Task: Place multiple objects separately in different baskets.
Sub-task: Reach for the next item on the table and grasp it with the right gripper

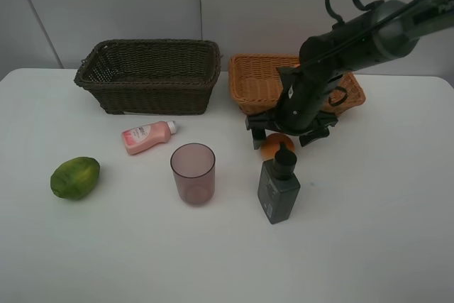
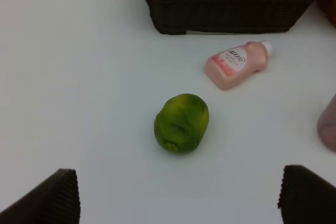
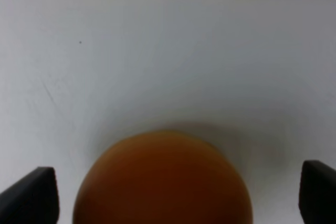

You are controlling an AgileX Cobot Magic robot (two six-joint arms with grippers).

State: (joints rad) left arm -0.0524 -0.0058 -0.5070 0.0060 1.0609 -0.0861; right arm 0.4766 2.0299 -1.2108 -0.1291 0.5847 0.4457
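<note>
Near the table's middle, my right gripper (image 1: 285,136) stands open just above the orange (image 1: 274,147), one finger on each side. The right wrist view shows the orange (image 3: 163,179) large and close between the spread fingertips (image 3: 31,195) of that gripper (image 3: 176,196). My left gripper (image 2: 178,203) is open over bare table, a short way from the green oval fruit (image 2: 181,123) (image 1: 75,177). Other objects on the table are the pink squeeze bottle (image 1: 147,137) (image 2: 237,64) lying on its side, the upright mauve cup (image 1: 193,172), and the dark green pump bottle (image 1: 278,188) right beside the orange. The dark brown basket (image 1: 149,44) and tan basket (image 1: 248,62) stand at the back.
The right arm (image 1: 355,40) reaches across over the tan basket. The pump bottle's top almost touches the orange. A pale wall rises behind the baskets. The white table (image 1: 369,232) runs on in front of and to the right of the objects.
</note>
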